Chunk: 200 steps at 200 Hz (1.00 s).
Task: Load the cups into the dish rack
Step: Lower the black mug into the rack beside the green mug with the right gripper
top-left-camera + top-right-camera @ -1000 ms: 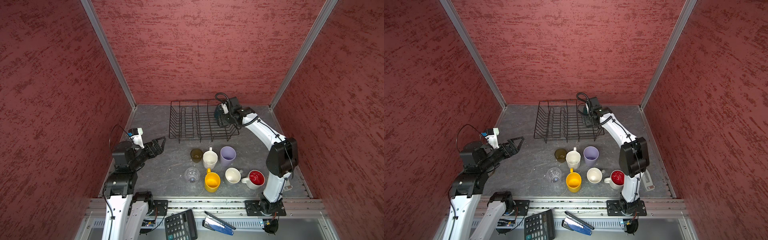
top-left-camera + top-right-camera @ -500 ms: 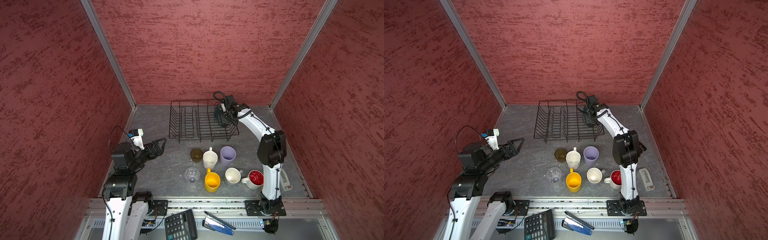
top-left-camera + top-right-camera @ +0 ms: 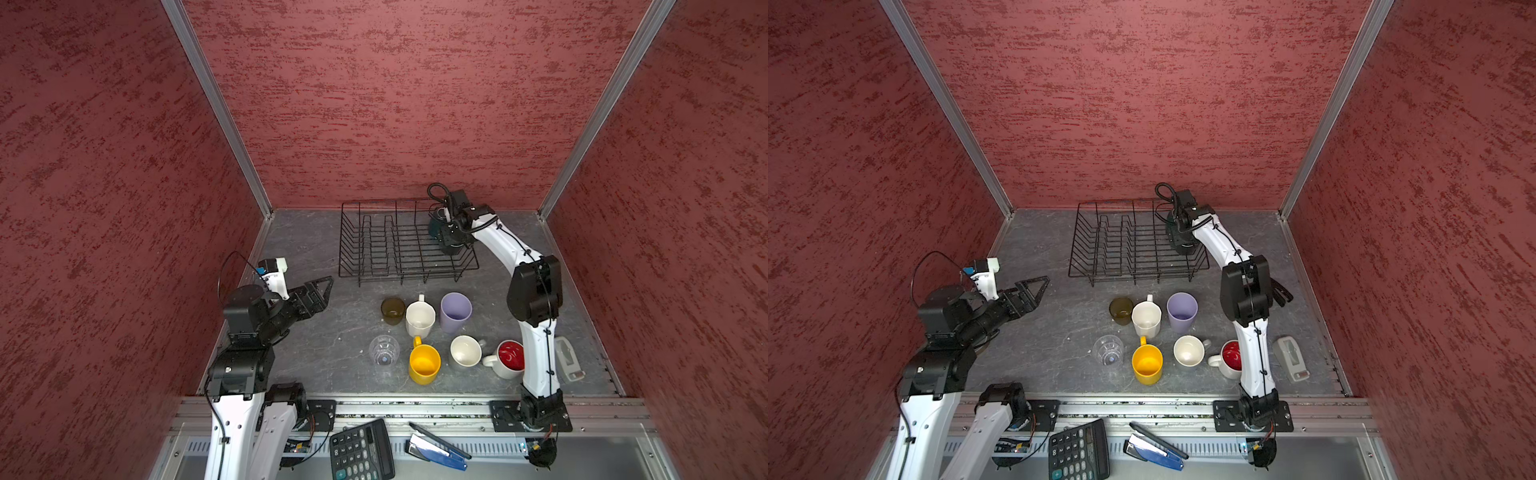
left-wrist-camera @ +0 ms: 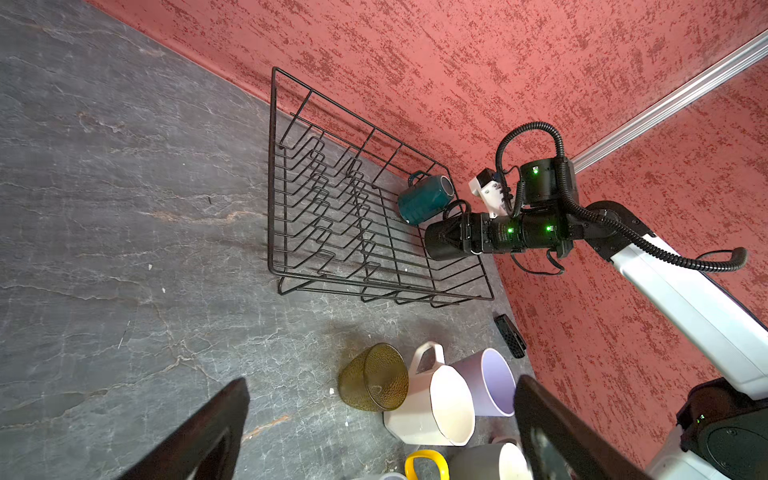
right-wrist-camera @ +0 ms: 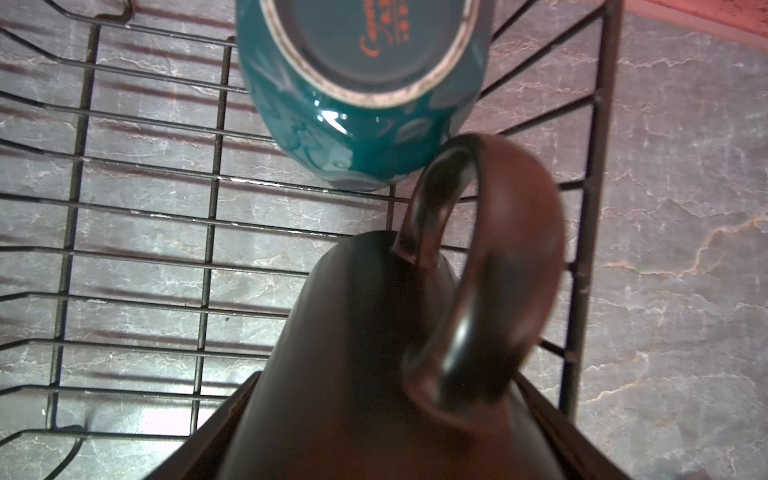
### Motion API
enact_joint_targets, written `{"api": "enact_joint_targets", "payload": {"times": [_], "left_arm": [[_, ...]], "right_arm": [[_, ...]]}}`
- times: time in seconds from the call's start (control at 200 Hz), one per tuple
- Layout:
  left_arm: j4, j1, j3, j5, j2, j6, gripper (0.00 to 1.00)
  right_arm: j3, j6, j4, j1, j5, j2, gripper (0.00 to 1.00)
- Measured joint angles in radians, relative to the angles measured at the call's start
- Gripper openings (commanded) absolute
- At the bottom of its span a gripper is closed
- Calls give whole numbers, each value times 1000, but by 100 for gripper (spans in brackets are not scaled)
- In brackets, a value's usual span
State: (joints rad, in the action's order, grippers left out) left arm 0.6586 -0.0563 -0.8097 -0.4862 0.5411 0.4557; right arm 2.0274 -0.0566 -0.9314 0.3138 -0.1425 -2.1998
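**Black mug being set into the rack beside the teal one**

In both top views we see the right gripper [image 3: 451, 243] low over the right end of the dish rack [image 3: 345, 249]. The left gripper [image 3: 321, 291] is spread, empty and well apart. Seven cups [image 3: 422, 320] wait on the table [image 3: 324, 353].

In the left wrist view, the right jaws clasp the black mug [image 4: 440, 243] just beside the teal mug [image 4: 424, 199], which lies inside the rack.

In the right wrist view, the black mug's handle [image 5: 490, 270] faces us above the wires.

We judge placing is under way. Next: lower, release and withdraw without nudging the teal mug.

Since a second ago the right elbow [image 3: 534, 291] has swung inward.
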Motion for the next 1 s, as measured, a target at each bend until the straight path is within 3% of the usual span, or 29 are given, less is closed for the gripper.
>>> {"api": "enact_joint_targets", "payload": {"times": [0.24, 0.381, 0.716, 1.002], "left_arm": [[3, 0, 2, -6, -3, 1, 100], [11, 0, 2, -6, -6, 1, 100], [16, 0, 2, -7, -6, 0, 100], [16, 0, 2, -10, -12, 1, 100]], "right_arm": [[68, -6, -7, -12, 1, -69, 7], [92, -7, -18, -14, 8, -102, 25], [120, -7, -39, -19, 23, -114, 46], [126, -11, -42, -23, 45, -119, 71]]}}
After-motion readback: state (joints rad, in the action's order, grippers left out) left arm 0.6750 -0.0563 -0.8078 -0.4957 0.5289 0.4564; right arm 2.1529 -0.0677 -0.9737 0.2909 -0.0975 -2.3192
